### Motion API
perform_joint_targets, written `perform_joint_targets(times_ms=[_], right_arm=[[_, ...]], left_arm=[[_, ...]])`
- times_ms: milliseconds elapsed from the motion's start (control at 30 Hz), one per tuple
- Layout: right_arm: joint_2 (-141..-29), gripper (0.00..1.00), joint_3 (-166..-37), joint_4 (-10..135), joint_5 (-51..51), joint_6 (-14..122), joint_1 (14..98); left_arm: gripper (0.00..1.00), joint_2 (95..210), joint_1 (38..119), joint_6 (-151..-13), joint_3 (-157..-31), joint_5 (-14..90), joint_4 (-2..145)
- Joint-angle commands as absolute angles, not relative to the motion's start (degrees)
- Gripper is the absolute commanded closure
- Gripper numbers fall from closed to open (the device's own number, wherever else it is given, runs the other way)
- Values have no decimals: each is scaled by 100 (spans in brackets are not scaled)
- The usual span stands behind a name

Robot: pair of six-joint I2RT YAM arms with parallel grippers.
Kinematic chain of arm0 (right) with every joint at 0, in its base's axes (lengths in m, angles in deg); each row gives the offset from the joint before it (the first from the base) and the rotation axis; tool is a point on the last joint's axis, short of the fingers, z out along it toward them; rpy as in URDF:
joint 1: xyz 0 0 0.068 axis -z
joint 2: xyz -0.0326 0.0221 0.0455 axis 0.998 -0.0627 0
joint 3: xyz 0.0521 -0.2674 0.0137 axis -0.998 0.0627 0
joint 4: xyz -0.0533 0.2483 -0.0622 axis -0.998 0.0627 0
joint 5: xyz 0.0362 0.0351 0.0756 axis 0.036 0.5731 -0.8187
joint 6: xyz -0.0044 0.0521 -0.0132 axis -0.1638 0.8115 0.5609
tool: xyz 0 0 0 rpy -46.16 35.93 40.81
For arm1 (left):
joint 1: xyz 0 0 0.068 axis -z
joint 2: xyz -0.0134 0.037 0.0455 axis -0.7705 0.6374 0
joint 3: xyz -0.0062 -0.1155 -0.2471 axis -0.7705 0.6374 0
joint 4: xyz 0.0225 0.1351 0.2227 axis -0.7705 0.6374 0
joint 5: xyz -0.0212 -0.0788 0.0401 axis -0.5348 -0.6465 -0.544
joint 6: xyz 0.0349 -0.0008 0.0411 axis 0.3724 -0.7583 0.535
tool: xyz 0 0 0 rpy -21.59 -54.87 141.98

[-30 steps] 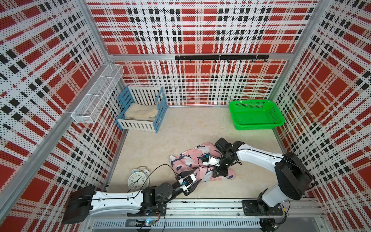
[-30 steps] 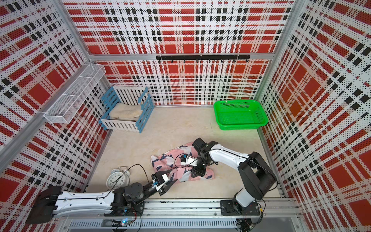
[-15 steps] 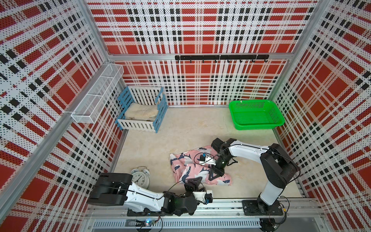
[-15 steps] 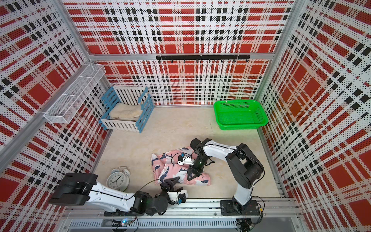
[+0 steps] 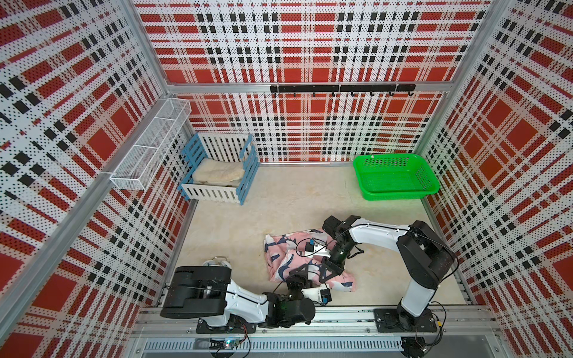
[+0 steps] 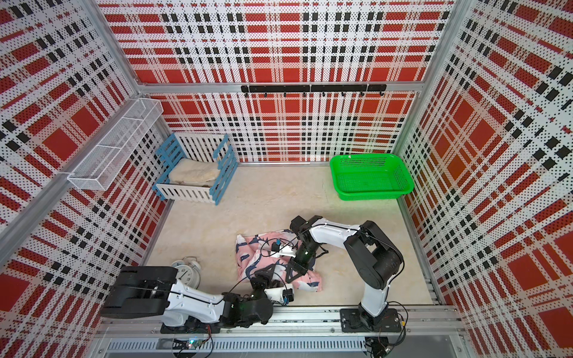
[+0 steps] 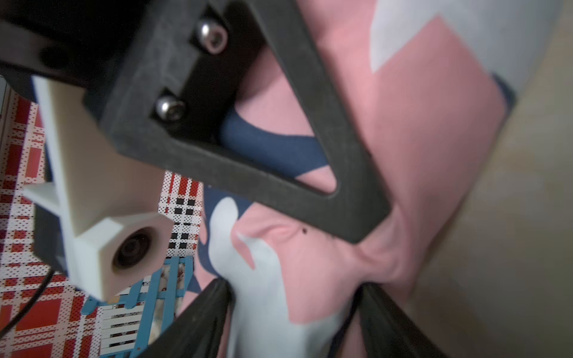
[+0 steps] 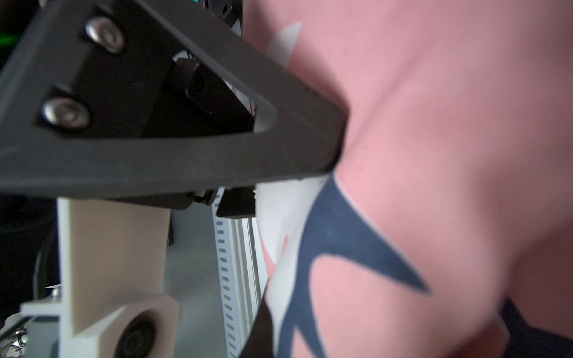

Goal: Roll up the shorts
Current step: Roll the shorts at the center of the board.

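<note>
The pink shark-print shorts [image 5: 286, 257] lie bunched on the beige floor near the front, in both top views [image 6: 252, 258]. My right gripper [image 5: 329, 274] points down onto their near-right part and is shut on a pinch of fabric. The left wrist view shows its black finger [image 7: 347, 198] puckering the cloth. My left gripper [image 5: 305, 270] comes in from the front rail right beside it. Its jaws stand wide apart around a fold of the shorts [image 7: 310, 263], open [image 7: 291, 288]. In the right wrist view the shorts [image 8: 434, 155] fill about the right half and my left gripper's dark finger [image 8: 263, 328] shows at the left.
A green basket [image 5: 400, 196] sits at the back right. At the back left stands a blue-and-white slatted crate [image 5: 214, 193] holding a cream cloth [image 5: 217, 174]. An alarm clock [image 6: 187, 273] stands beside the left arm's base. A white wire shelf [image 5: 148, 148] hangs on the left wall.
The left arm folded back and turned its gripper beside the right gripper, jaws opening wider. The right gripper drew the fabric nearer, and the shorts bunched narrower.
</note>
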State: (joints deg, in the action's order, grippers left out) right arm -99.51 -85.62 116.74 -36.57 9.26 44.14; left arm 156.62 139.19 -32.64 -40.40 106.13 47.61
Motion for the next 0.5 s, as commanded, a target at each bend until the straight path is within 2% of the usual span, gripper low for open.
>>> perform_joint_targets(times_ms=[0, 67, 100, 133, 167, 200, 233, 267, 467], right_arm=[[-10136, 98, -8790, 11932, -3995, 882, 4338], [-10070, 96, -8888, 11991, -3873, 869, 4342], [-9980, 94, -8884, 11937, -3759, 941, 4358], [-9827, 92, -8834, 11855, -3687, 1001, 4402], [-9660, 85, -8786, 11745, -3562, 1086, 4461], [-9488, 72, -8753, 11621, -3359, 1208, 4526], [-9274, 68, -8711, 11465, -3171, 1329, 4633], [-9064, 64, -8695, 11336, -2972, 1422, 4764], [-8301, 57, -8527, 9889, -767, 2842, 5619]], left_arm=[[30, 15872, 13803, -2673, -4119, 10289, 4259], [38, 15886, 13810, -2659, -4144, 9855, 4256], [47, 15877, 13818, -2676, -4154, 9754, 4263], [65, 15844, 13829, -2681, -4148, 9677, 4265], [79, 15801, 13825, -2681, -4130, 9626, 4269], [87, 15755, 13812, -2681, -4119, 9576, 4288], [96, 15706, 13811, -2695, -4098, 9541, 4332], [100, 15645, 13803, -2707, -4080, 9506, 4373], [100, 15576, 13835, -3150, -4145, 9541, 4651]])
